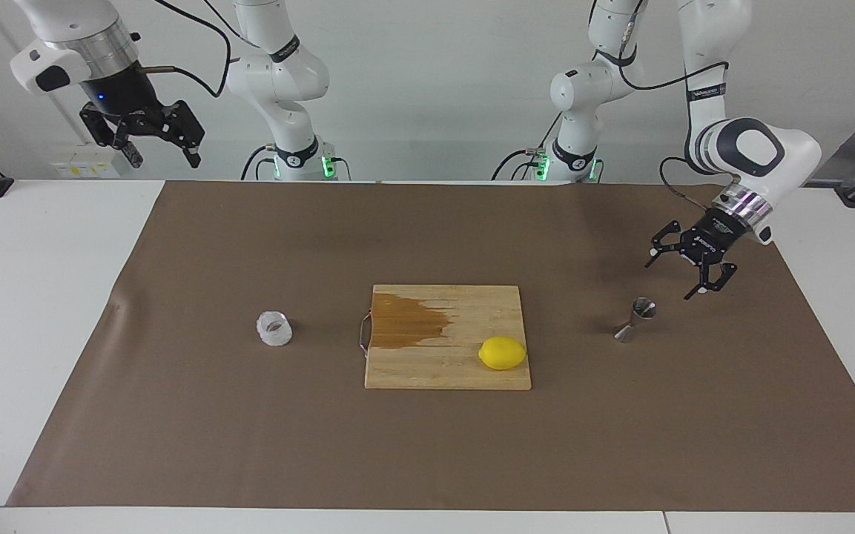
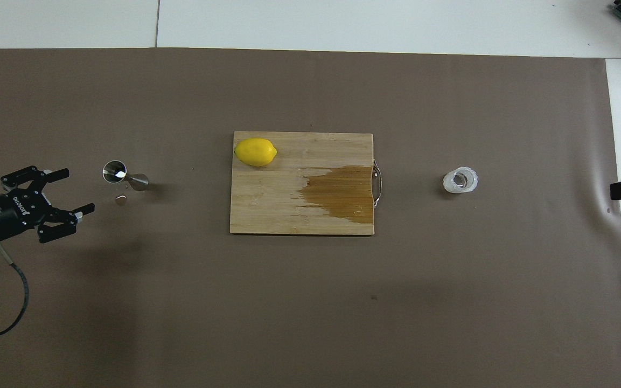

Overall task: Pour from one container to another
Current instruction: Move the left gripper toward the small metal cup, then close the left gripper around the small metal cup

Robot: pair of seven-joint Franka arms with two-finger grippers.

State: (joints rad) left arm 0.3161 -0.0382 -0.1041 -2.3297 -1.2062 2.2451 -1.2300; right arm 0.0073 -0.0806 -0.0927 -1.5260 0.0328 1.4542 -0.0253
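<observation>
Your left gripper [image 1: 683,274] has its jaws spread wide and holds nothing; it hangs over the brown mat [image 1: 620,445] just beside the steel jigger [image 1: 635,320], tilted down toward it and not touching it. From the jaws outward, the black gripper body leads up to a silver wrist ring, then a bent white forearm that climbs steeply to the elbow before running back to the base at the worktop's robot edge. In the overhead view the same gripper [image 2: 68,196] points along the worktop toward the jigger [image 2: 125,176].

Your right gripper [image 1: 156,144] also has its jaws wide and empty. It waits high up, off the mat's corner at the right arm's end, hanging downward under a short vertical wrist.

The jigger stands upright on the mat toward the left arm's end. The clear tumbler [image 1: 274,328] stands on the mat toward the right arm's end. Between them lies the cutting board [image 1: 412,371], with a dark wet patch and a lemon [image 1: 502,353] on it.
</observation>
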